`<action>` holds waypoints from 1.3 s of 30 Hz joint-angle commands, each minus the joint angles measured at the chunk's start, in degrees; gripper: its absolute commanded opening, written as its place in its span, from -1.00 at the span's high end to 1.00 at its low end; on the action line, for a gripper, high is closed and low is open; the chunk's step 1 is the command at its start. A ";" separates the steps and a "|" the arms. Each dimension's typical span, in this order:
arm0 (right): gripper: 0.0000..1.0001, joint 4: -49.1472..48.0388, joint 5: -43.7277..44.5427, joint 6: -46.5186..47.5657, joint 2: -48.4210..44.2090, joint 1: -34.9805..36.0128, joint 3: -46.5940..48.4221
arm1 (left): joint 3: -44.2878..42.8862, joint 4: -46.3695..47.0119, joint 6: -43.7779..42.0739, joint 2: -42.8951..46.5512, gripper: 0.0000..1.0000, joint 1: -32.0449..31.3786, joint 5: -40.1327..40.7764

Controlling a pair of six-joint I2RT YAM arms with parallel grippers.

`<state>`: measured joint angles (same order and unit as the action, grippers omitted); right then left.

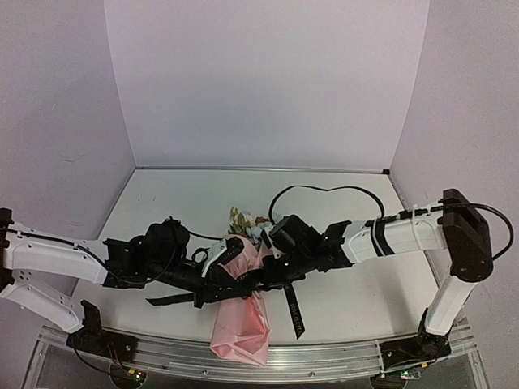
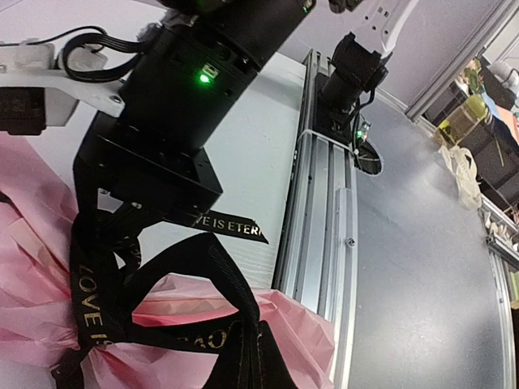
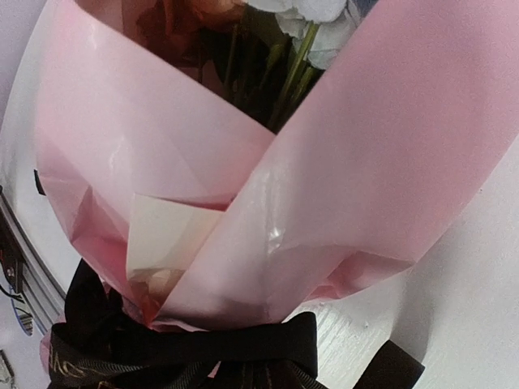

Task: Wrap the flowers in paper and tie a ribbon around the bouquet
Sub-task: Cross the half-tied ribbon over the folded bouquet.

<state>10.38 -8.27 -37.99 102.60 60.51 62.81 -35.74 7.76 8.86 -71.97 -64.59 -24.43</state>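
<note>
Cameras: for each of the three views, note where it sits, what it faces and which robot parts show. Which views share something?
Top external: above and behind, facing down on the table; left arm and right arm meet at the bouquet.
Left wrist: low over the paper, facing the near rail; a black arm body shows.
Right wrist: close on the bouquet; no fingers visible.
All share the ribbon.

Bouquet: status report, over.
Left claw and right claw shut, meeting at bouquet. Ribbon wrapped round its paper waist, tails loose. Nothing in the way.
</note>
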 commanded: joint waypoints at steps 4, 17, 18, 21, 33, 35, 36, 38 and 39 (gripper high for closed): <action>1.00 -2.73 -2.24 -1.11 0.67 -0.30 1.71 | -5.98 -7.11 -5.82 -3.26 0.69 -1.48 1.33; 1.00 -3.06 -3.60 0.79 -1.39 0.38 -0.39 | -3.62 -5.08 0.05 5.70 -0.26 -0.88 9.39; 1.00 -3.00 -3.49 1.00 -1.53 0.46 -0.49 | -3.56 -5.22 0.40 5.95 -0.26 -0.60 9.78; 1.00 -2.91 -3.74 0.97 -1.93 0.67 -0.65 | -3.86 -6.18 2.36 5.42 -0.25 1.45 15.46; 1.00 -4.21 -2.24 2.34 -3.68 2.14 -2.07 | -14.59 -14.94 0.24 -10.52 0.59 9.48 14.72; 1.00 -4.47 -2.34 2.85 -3.90 2.22 -1.84 | -15.47 -15.38 -0.66 -11.32 0.62 9.45 12.89; 1.00 -4.55 -2.36 3.07 -3.90 2.18 -1.64 | -15.59 -15.34 -1.06 -11.53 0.62 9.41 11.83; 1.00 -5.03 -2.53 3.76 -3.78 2.23 -1.20 | -16.35 -16.07 -2.03 -12.43 0.64 9.39 9.42; 1.00 -5.33 -2.58 4.08 -3.75 2.23 -1.03 | -16.89 -16.88 -2.38 -13.07 0.66 9.39 8.33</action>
<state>7.33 -11.64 -35.88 101.35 62.46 60.97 -48.75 -7.16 9.08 -83.84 -55.07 -10.82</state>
